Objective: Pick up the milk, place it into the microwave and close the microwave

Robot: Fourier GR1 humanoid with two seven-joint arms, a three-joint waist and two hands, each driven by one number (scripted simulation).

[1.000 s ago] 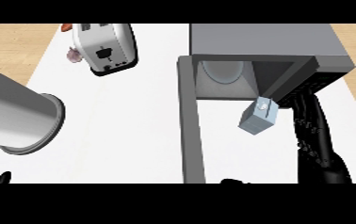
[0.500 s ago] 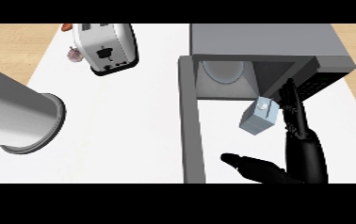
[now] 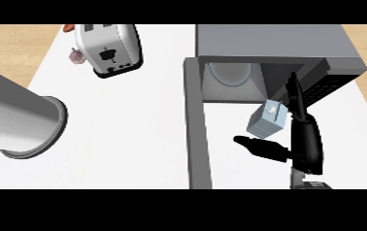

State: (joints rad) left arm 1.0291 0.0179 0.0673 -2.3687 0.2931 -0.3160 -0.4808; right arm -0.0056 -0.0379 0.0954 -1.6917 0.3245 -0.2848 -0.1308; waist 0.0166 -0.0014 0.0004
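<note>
The milk [image 3: 268, 119], a small light-blue carton, stands tilted just in front of the open microwave [image 3: 272, 41], at the right side of its mouth. My right hand [image 3: 308, 142] comes up from the lower edge and is open. Its straight fingers [image 3: 294, 91] run along the carton's right side toward the microwave's control panel. The thumb [image 3: 258, 147] is spread out below and left of the carton. The microwave door [image 3: 195, 128] is swung fully open, reaching toward me at the left of the carton. A white plate [image 3: 229, 72] lies inside the cavity. My left hand is out of sight.
A silver toaster [image 3: 109, 50] stands at the back left, with a small pink item [image 3: 76, 55] beside it. A large steel pot [image 3: 25, 121] lies at the left edge. White countertop [image 3: 143, 142] spreads between the pot and the door.
My right hand has risen and uncurled: its fingers now stretch straight past the carton and the thumb has come up closer to it. The milk has barely shifted.
</note>
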